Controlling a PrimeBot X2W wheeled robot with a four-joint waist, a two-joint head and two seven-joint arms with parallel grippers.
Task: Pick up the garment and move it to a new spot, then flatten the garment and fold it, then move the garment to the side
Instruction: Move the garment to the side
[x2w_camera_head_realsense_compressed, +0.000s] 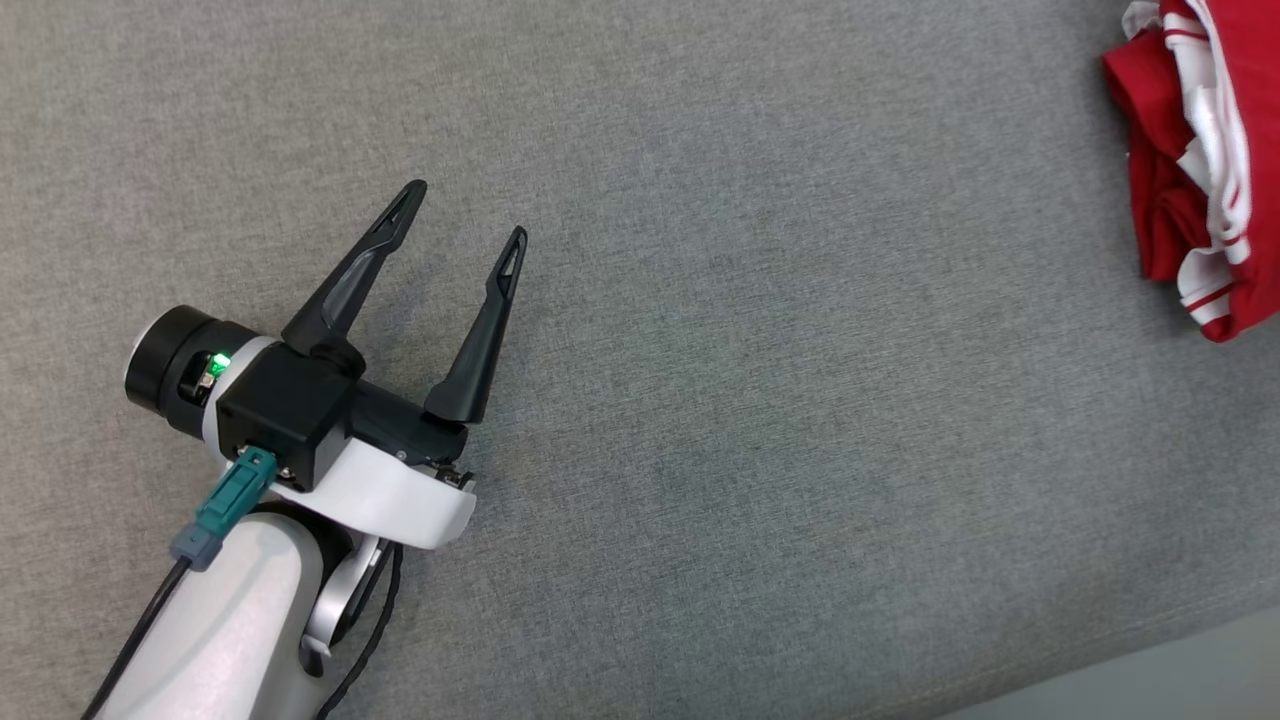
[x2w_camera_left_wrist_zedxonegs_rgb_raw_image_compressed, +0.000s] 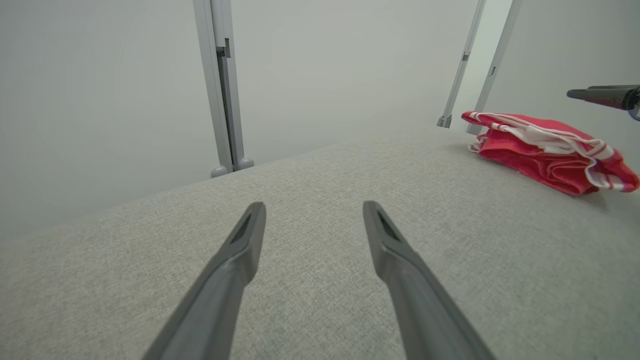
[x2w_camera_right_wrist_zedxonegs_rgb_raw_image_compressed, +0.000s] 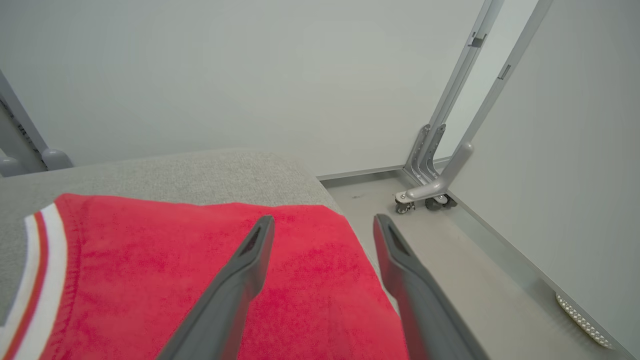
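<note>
Left end effector (x2w_camera_head_realsense_compressed: 466, 212) spread wide, empty, over grey surface (x2w_camera_head_realsense_compressed: 750, 400); right end effector (x2w_camera_right_wrist_zedxonegs_rgb_raw_image_compressed: 324, 222) likewise spread, empty, above red-and-white garment (x2w_camera_head_realsense_compressed: 1150, 210), far right.

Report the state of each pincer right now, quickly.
Left pincer: open, holding nothing, above the grey cushion.
Right pincer: open, holding nothing, over the red garment.
</note>
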